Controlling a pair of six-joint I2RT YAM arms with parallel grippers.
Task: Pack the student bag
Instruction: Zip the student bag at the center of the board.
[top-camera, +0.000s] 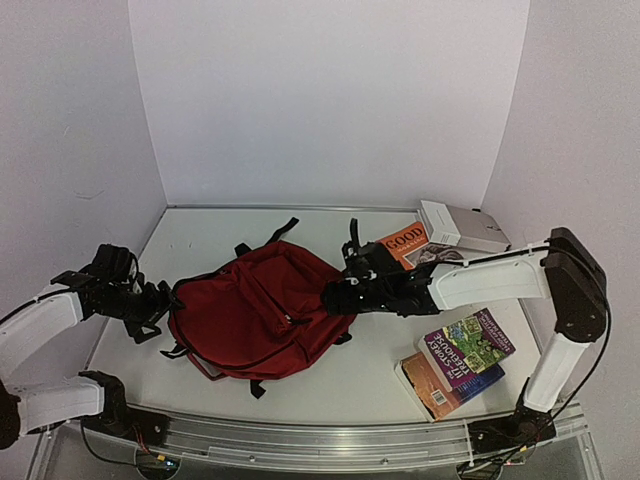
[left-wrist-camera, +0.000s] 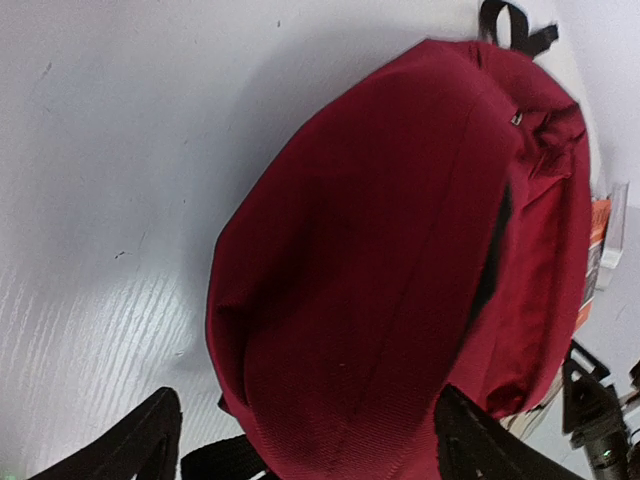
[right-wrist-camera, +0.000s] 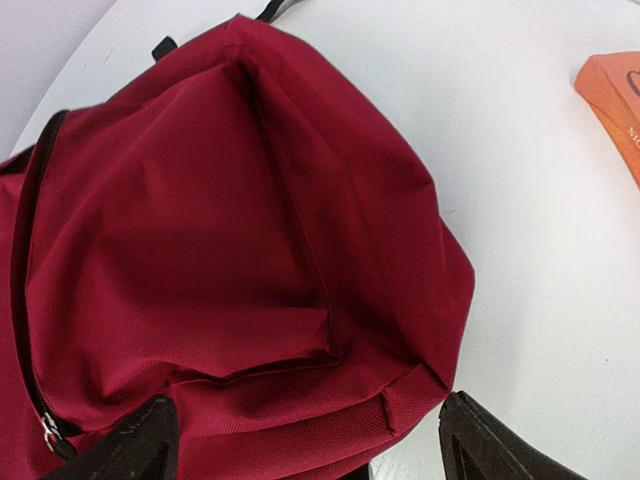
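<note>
Both hands stand wide open, holding nothing: my left hand (top-camera: 158, 308) is just beside the left edge of the dark red soft fabric backpack (top-camera: 255, 310), my right hand (top-camera: 333, 297) at its right edge. The backpack lies flat mid-counter (top-camera: 340, 385). The purple paperback (top-camera: 468, 345), the orange book under it (top-camera: 440, 388) and the orange-covered book behind (top-camera: 405, 243) all lie outside. I judge the packing barely begun.

One bag (top-camera: 255, 310), four books (top-camera: 468, 345).

The backpack (top-camera: 255, 315) is dark red with black straps (top-camera: 283, 229). The desk (top-camera: 215, 235) is white. There is an orange book (top-camera: 405, 241), and a purple book (top-camera: 468, 345) with a busy green patterned cover.
</note>
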